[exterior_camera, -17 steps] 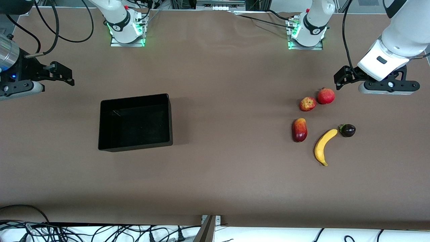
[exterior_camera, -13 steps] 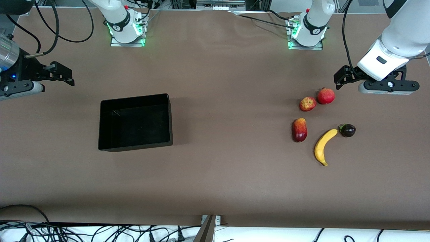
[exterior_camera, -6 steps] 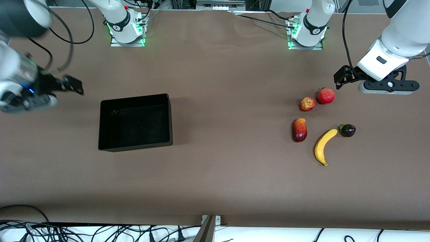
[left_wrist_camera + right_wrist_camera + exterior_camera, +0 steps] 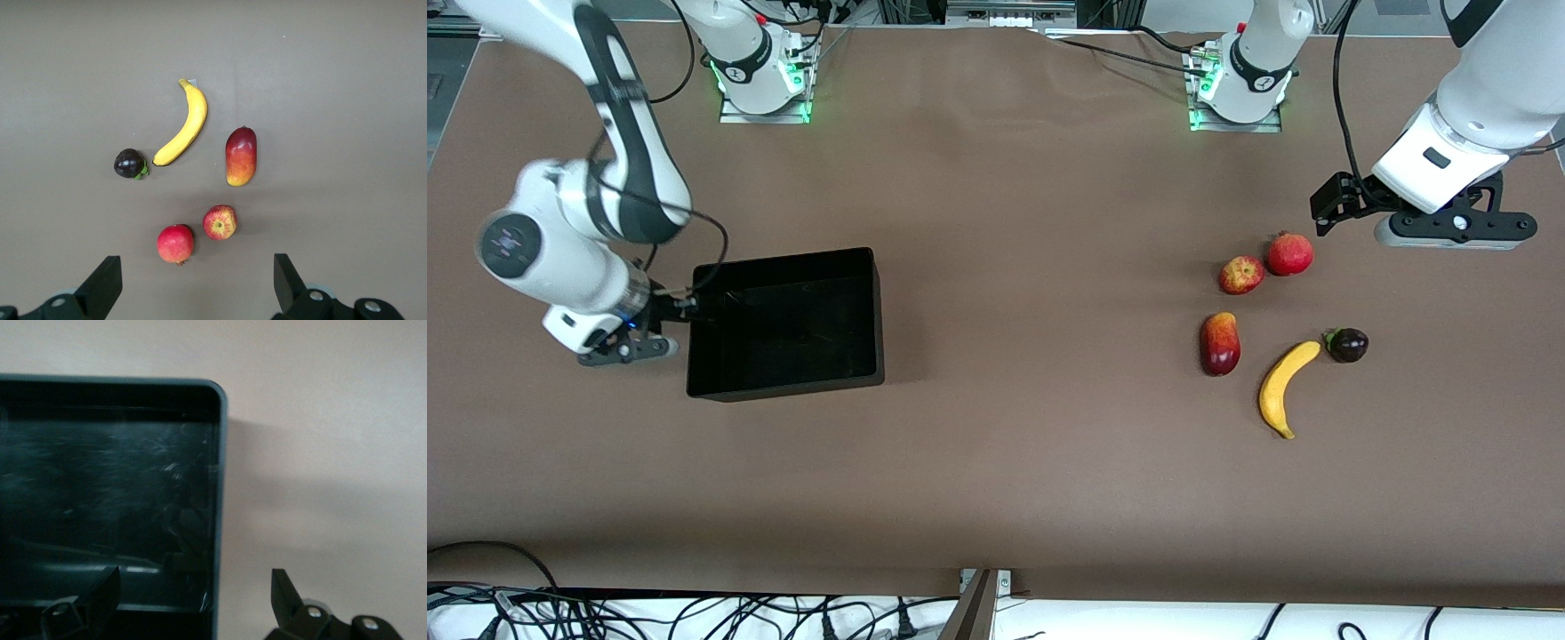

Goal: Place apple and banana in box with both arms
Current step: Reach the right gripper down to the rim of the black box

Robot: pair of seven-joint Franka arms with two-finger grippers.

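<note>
Front view: the right arm has swung in from the table's edge, so the right gripper (image 4: 680, 313) now sits at the end wall of the shallow rectangular glossy black plastic box (image 4: 876, 311), the end toward the right arm's side of the brown tabletop (image 4: 1014, 462). Its fingers are hard to read here. The left gripper (image 4: 1327, 206) has not moved across the recent frames and hangs over bare tabletop just beside the plain red round fruit with a crown tip (image 4: 1290, 253). The small red apple mottled with yellow (image 4: 1241, 275) touches or nearly touches that fruit; the curved bright yellow banana (image 4: 1285, 388) lies nearer the camera, between the elongated dark-red fruit (image 4: 1220, 343) and the small dark purple round fruit (image 4: 1347, 344). Neither task fruit has been lifted, and both lie well apart from the box.

Left wrist view: the left gripper's fingers (image 4: 103, 288) are spread wide and hold nothing; all five fruits lie in sight.

Right wrist view: the right gripper's fingers (image 4: 100, 597) are likewise wide apart and empty, straddling the box's wall (image 4: 220, 520). This suggests the right arm is preparing to grip or steady the box, perhaps to bring it toward the fruit.
</note>
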